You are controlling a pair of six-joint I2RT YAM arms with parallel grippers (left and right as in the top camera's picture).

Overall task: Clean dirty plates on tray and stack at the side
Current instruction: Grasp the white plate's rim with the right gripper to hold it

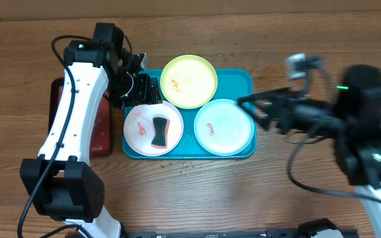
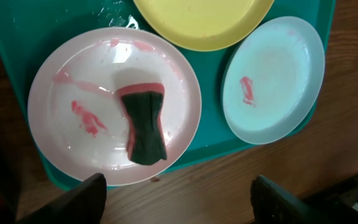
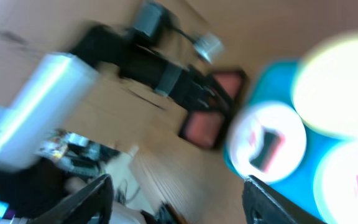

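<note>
1. Teal tray [image 1: 243, 79] holds all three smeared plates [image 1: 189, 80], none stacked aside yet.
2. Dark sponge [image 1: 158, 132] sits on the white plate [image 1: 137, 125], nobody gripping it.
3. Wide and empty: left fingers [image 2: 73, 202], right fingers [image 3: 86, 199] too.

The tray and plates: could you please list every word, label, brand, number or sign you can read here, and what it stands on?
None: no text can be read in any view.
The teal tray, white plate, yellow-green plate and mint plate carry only red smears, no print.
The dark sponge is unmarked.
The right wrist view is too blurred to show any lettering.
</note>
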